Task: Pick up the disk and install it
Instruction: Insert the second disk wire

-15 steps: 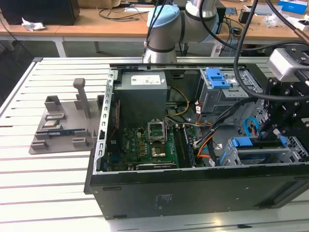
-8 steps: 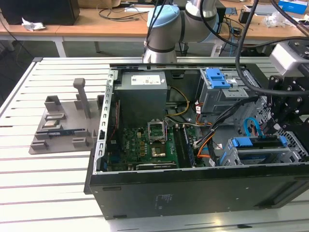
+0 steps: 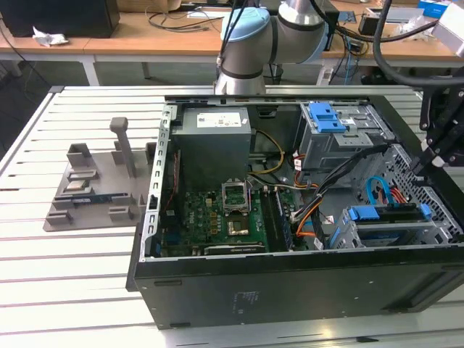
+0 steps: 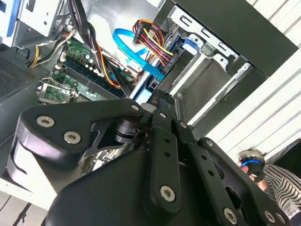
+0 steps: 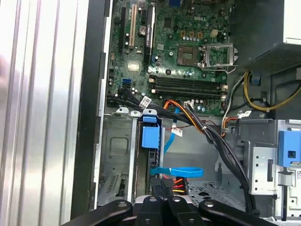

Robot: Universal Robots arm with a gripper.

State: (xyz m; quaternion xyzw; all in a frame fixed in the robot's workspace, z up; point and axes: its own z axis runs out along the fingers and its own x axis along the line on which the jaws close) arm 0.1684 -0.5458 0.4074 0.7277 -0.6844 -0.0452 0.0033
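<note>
The case [image 3: 290, 290] lies open on a white slatted table [image 3: 72, 283]. The disk [image 3: 388, 213] sits on edge in its bay (blue carrier showing), with the gripper [image 3: 435, 156] just above, shut and empty. Desks [image 3: 145, 40] stand behind.

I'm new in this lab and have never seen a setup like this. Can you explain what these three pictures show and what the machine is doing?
The exterior view shows a robot arm reaching over an open computer case lying on a slatted table. A grey fixture sits beside the case, at the exterior view's left. The two wrist views come from cameras riding on the arm, looking down past its black gripper into the case. In the first wrist view you see the green motherboard and a blue-framed disk standing in the drive cage, right by the gripper.
</note>
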